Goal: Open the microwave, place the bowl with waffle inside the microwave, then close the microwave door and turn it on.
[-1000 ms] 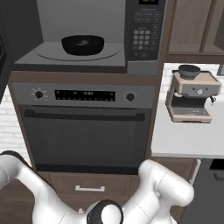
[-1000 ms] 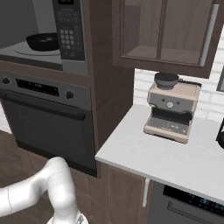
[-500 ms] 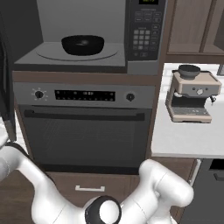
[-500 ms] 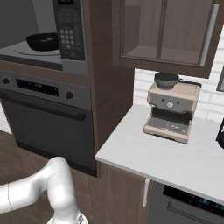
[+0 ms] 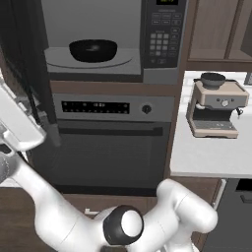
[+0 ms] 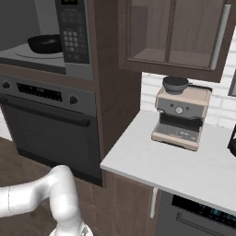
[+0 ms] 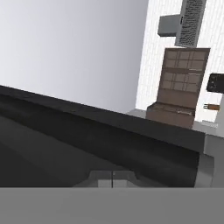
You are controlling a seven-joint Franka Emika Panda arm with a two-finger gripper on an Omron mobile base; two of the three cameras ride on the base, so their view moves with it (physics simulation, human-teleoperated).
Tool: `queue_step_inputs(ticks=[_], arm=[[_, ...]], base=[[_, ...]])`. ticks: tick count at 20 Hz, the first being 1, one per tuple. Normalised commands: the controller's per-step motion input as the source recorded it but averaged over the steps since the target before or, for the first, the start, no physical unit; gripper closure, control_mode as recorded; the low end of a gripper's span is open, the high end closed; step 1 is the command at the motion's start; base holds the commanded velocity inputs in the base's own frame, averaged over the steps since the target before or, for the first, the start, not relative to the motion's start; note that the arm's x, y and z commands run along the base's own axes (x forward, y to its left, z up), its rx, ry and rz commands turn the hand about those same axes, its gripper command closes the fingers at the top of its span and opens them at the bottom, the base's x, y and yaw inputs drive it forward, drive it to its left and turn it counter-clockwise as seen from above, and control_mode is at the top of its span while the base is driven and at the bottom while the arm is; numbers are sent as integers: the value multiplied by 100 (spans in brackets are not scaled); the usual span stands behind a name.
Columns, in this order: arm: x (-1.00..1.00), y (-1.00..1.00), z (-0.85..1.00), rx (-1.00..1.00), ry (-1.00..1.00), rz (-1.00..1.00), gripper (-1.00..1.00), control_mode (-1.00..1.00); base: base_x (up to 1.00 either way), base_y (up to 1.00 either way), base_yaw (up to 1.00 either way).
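Microwave (image 5: pixel 113 44): built-in, cavity open, keypad on its right. Black bowl (image 5: pixel 93 50): resting centred on the turntable, so placement looks done; the waffle inside cannot be made out. Microwave door (image 5: pixel 22 74): swung out at far left, seen edge-on, not yet closed. Gripper (image 7: pixel 112 178): fingertips pressed together, holding nothing, set against the dark door panel, probably to push it shut. Wall oven (image 5: pixel 106 142): directly below. Coffee machine (image 6: pixel 180 113): on the counter, well apart, not involved.
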Motion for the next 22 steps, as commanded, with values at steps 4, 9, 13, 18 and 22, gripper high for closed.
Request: queue_step_inputs(ticks=[4,9,13,18,22], arm=[[-77,-100,35,68,1,7,100,-100],[-44,-100,14,65,4,5,100,-100],[8,-100,0,61,4,6,100,-100],[28,-100,12,59,1,9,100,-100],[41,-100,6,51,0,17,100,-100]], base=[[0,0,0],[0,0,0],[0,0,0],[0,0,0],[0,0,0]])
